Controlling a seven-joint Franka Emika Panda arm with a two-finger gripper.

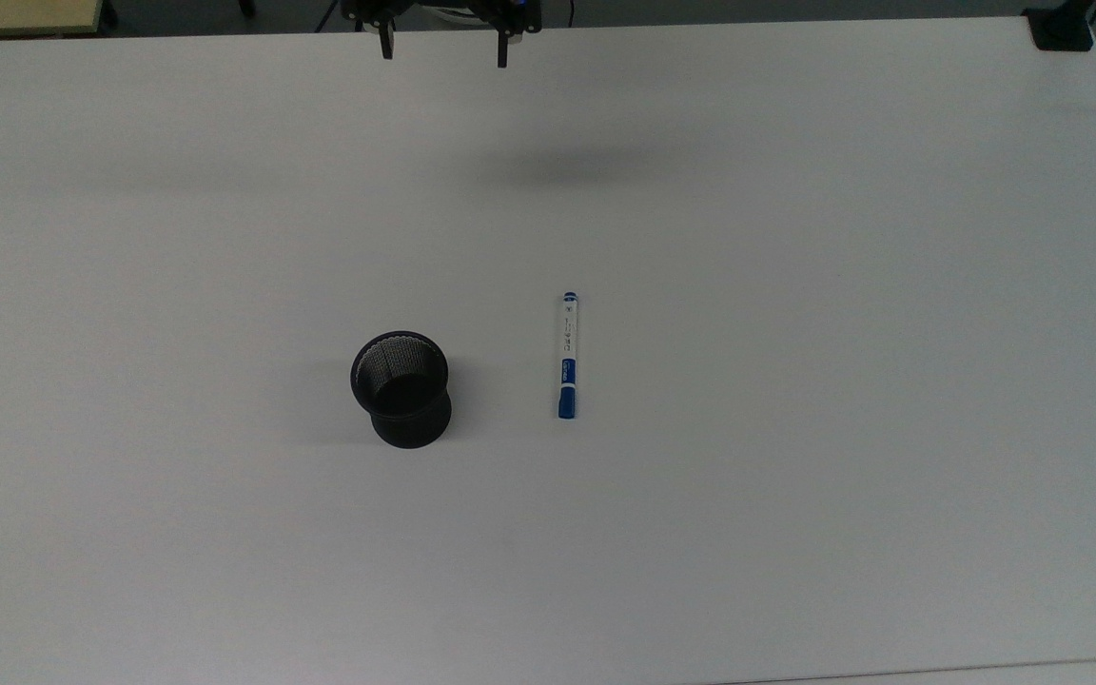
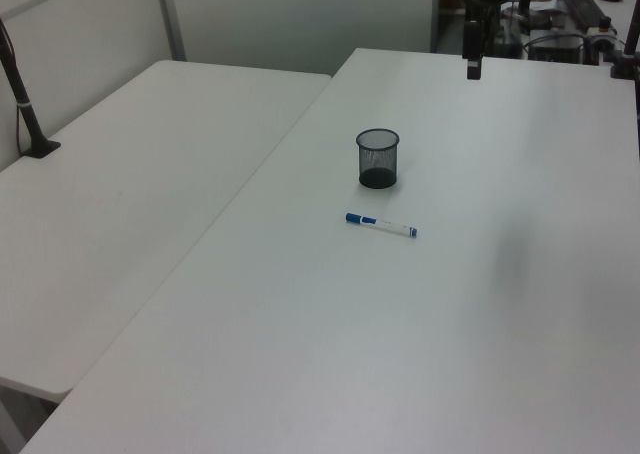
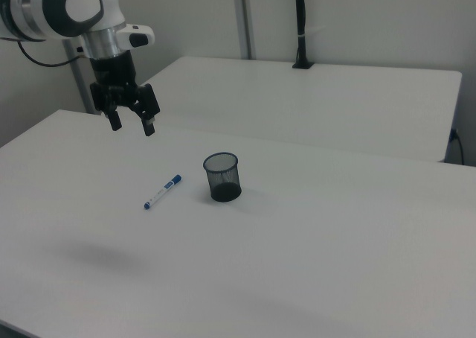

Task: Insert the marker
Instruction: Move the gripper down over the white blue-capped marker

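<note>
Marker lying flat, not yet picked up; gripper held high and empty.

In the top view, from left to right, 1 black mesh cup point(image 1: 401, 388) is seen upright on the white table point(image 1: 795, 523), then the marker point(image 1: 568, 355) is seen lying flat just beside it, apart from it, its blue cap towards the near edge. The gripper point(image 1: 442, 46) is held well above the far edge, its 2 fingers spread wide and nothing held. The reach is judged the step in hand: the jaws should be lowered across the barrel's middle, closed squarely, so that the marker can be tipped upright over the cup's mouth.
</note>
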